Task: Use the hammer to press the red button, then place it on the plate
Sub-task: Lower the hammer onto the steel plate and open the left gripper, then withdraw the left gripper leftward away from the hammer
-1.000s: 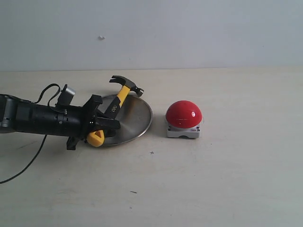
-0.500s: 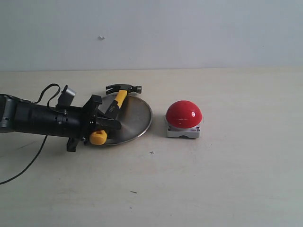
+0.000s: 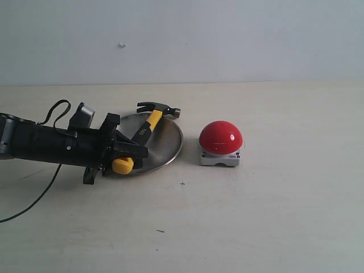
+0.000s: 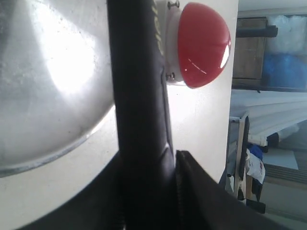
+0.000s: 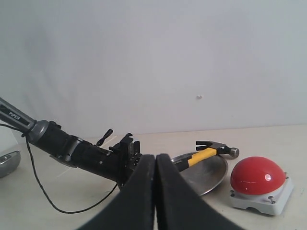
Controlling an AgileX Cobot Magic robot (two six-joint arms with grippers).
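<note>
The hammer point(image 3: 145, 130) lies slanted across the silver plate point(image 3: 169, 143), its dark head at the plate's far rim and its yellow end at my left gripper point(image 3: 129, 154). In the left wrist view the black handle point(image 4: 136, 96) runs between the jaws, which stand close on both sides of it; whether they still press on it does not show. The red button point(image 3: 220, 136) sits on its grey base just right of the plate, apart from the hammer. My right gripper point(image 5: 156, 159) is shut and empty, held back from the plate point(image 5: 213, 178) and outside the exterior view.
A black cable point(image 3: 33, 197) trails from the left arm point(image 3: 45, 145) over the table's left side. A pale wall runs behind the table. A grey rounded object point(image 5: 7, 163) lies far off beyond the left arm.
The hammer's head has dropped from above the plate to rest at its far rim, and the hammer has rolled about its handle. The left arm has shifted slightly.
</note>
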